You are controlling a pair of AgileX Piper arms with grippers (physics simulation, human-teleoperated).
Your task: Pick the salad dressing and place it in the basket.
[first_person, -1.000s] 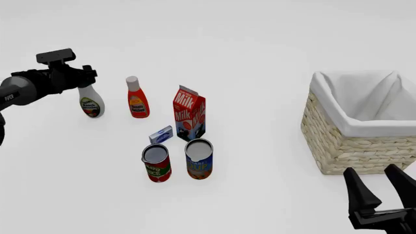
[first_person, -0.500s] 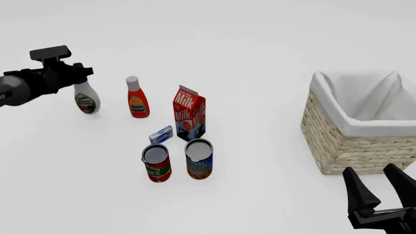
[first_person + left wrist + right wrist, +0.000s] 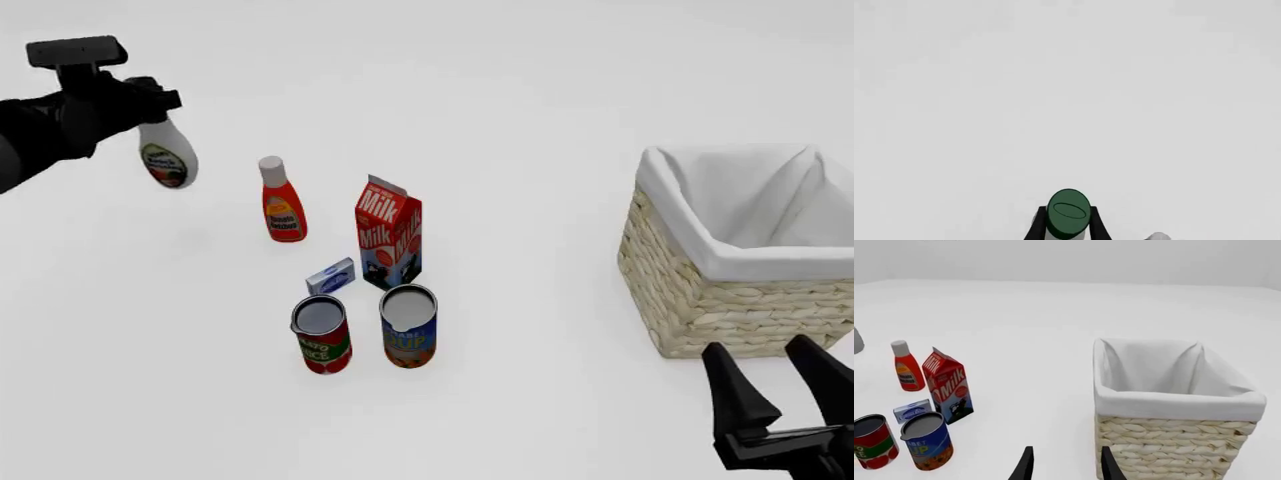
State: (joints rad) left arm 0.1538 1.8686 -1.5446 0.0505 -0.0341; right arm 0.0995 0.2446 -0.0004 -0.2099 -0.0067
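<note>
The salad dressing (image 3: 167, 157) is a white curvy bottle with a green-and-red label, hanging in the air at the far left, above the table. My left gripper (image 3: 147, 101) is shut on its neck. In the left wrist view the dark green cap (image 3: 1068, 214) sits between the two black fingers (image 3: 1035, 229) of my left gripper (image 3: 1067, 231). The wicker basket (image 3: 727, 264) with its white lining stands at the right and holds nothing that I can see. My right gripper (image 3: 758, 352) is open just in front of the basket (image 3: 1174, 401), nothing between its fingers (image 3: 1027, 460).
A red bottle with a white cap (image 3: 282, 200) stands right of the lifted bottle. A milk carton (image 3: 390, 232), a small blue-and-white box (image 3: 330, 276) and two open cans (image 3: 322, 335) (image 3: 408, 326) cluster mid-table, between the left arm and the basket.
My left gripper has risen with the salad dressing, lifting it off the table and a little to the left. The right arm has stayed where it was.
</note>
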